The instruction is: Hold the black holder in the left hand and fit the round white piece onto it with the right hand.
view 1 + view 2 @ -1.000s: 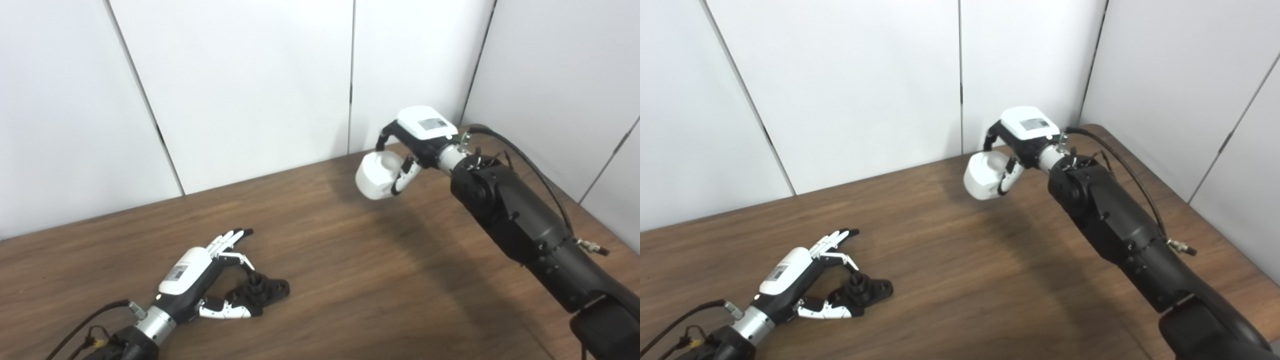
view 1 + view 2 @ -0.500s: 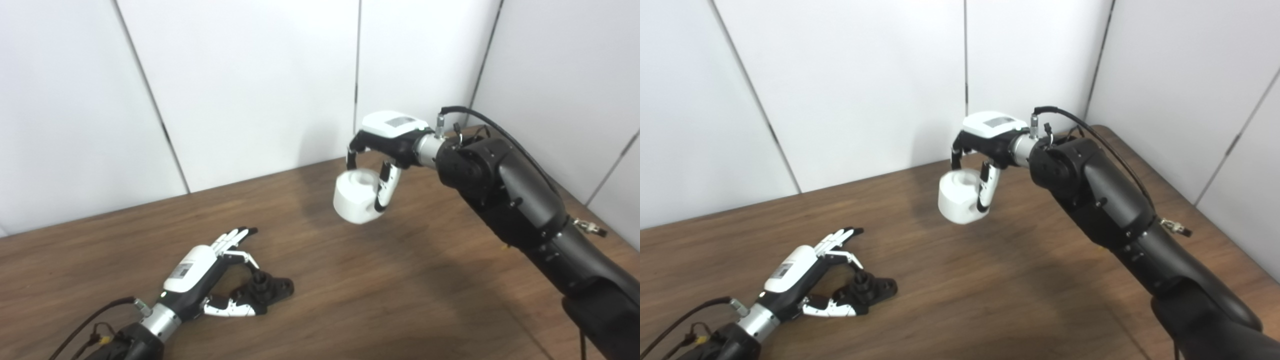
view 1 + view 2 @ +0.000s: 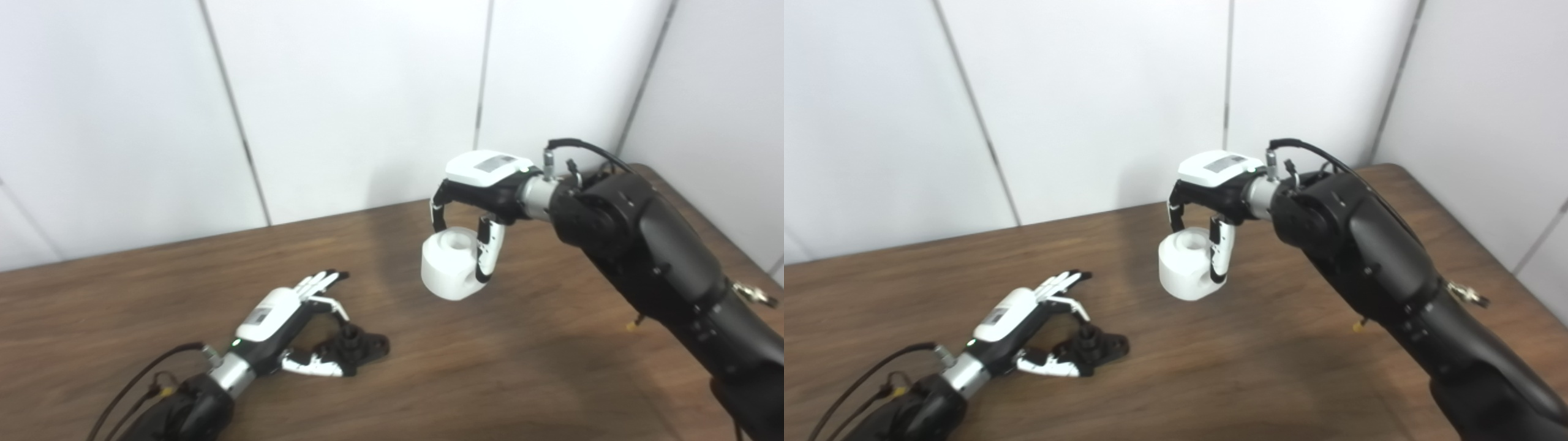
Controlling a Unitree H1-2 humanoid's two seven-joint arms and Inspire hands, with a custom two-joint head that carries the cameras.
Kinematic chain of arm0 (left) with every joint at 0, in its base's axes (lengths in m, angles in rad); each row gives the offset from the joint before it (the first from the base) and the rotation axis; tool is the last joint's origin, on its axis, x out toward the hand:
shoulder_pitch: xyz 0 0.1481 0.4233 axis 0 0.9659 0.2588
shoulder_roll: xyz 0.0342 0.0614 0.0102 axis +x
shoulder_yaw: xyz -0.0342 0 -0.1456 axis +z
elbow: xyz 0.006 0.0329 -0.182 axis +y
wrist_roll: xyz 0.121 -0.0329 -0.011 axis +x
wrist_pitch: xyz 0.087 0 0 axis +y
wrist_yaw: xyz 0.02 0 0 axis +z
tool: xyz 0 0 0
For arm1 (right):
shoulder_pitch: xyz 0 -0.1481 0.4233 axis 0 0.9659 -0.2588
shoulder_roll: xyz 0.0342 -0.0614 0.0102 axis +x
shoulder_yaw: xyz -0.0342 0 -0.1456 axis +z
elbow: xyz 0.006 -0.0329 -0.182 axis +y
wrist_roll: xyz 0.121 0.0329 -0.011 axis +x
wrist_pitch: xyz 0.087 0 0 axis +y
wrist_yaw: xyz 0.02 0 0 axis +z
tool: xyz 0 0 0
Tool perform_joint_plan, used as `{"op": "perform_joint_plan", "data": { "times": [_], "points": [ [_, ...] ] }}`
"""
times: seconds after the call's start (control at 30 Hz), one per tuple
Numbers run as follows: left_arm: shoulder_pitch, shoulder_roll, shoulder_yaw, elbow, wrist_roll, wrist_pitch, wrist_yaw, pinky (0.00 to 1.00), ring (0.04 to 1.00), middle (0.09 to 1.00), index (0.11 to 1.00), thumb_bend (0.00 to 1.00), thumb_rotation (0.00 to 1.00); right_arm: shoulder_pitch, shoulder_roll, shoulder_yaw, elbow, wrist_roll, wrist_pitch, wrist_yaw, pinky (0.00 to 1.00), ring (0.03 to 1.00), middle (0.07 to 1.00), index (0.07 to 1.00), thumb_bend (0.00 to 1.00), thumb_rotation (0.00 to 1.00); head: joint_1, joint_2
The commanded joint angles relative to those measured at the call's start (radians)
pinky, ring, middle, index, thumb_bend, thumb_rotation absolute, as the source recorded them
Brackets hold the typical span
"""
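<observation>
At centre frame the right hand (image 3: 474, 202) is clamped from above on the round white piece (image 3: 450, 263), carried clear of the desk (image 3: 520, 367) with its bore upward, presumably for fitting. At lower left the left hand (image 3: 278, 324) grips the black holder (image 3: 358, 346) between thumb and index finger, which rests on the desk, not yet lifted.

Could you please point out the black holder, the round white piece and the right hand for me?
black holder (image 3: 358, 346), left eye view, on its raised middle.
round white piece (image 3: 449, 269), left eye view, on its side wall.
right hand (image 3: 1220, 177), right eye view, on its back.
</observation>
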Motion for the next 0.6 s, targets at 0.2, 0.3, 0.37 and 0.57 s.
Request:
{"op": "perform_joint_plan", "data": {
  "times": [0.2,0.3,0.37,0.57],
  "points": [
    [0.057,-0.030,0.010,0.059,0.116,0.036,-0.077,1.00,1.000,0.988,0.483,0.52,0.08,-0.047,0.025,-0.019,-0.050,-0.003,-0.045,-0.041,0.83,0.818,0.750,0.481,0.52,0.14,0.054,0.007],
    [0.057,-0.041,0.022,0.057,0.131,0.045,-0.084,1.00,1.000,0.988,0.483,0.52,0.08,-0.046,0.040,-0.016,-0.057,-0.006,-0.048,-0.038,0.84,0.823,0.755,0.481,0.52,0.14,0.072,0.008],
    [0.057,-0.048,0.027,0.056,0.140,0.050,-0.087,1.00,1.000,0.987,0.483,0.52,0.08,-0.045,0.046,-0.013,-0.059,-0.008,-0.057,-0.037,0.84,0.823,0.756,0.481,0.52,0.14,0.085,0.010],
    [0.060,-0.065,0.045,0.050,0.152,0.061,-0.100,1.00,1.000,0.983,0.483,0.52,0.07,-0.044,0.075,-0.015,-0.058,0.004,-0.082,-0.049,0.82,0.811,0.752,0.480,0.52,0.14,0.114,0.015]
  ]
}}
